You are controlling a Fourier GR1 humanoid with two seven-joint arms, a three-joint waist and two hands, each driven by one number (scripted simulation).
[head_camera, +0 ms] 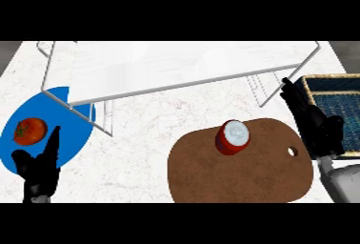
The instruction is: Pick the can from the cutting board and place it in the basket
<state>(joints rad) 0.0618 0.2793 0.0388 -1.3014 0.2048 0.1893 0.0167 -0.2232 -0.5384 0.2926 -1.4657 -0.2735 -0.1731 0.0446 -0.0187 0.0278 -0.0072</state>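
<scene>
While the red can [233,137] is standing upright on the brown cutting board [239,176], untouched, the right robot hand [318,127] is hovering to its right with fingers straight and spread, holding nothing, between the can and the basket [336,97]. It is probably lining up for the grasp, so it should be coming in from the side, level with the can's middle, and closing evenly to avoid tipping it. The left robot hand [38,169] is resting open at the lower left of the desk [134,152], beside a blue plate [70,138] carrying a tomato [29,131].
</scene>
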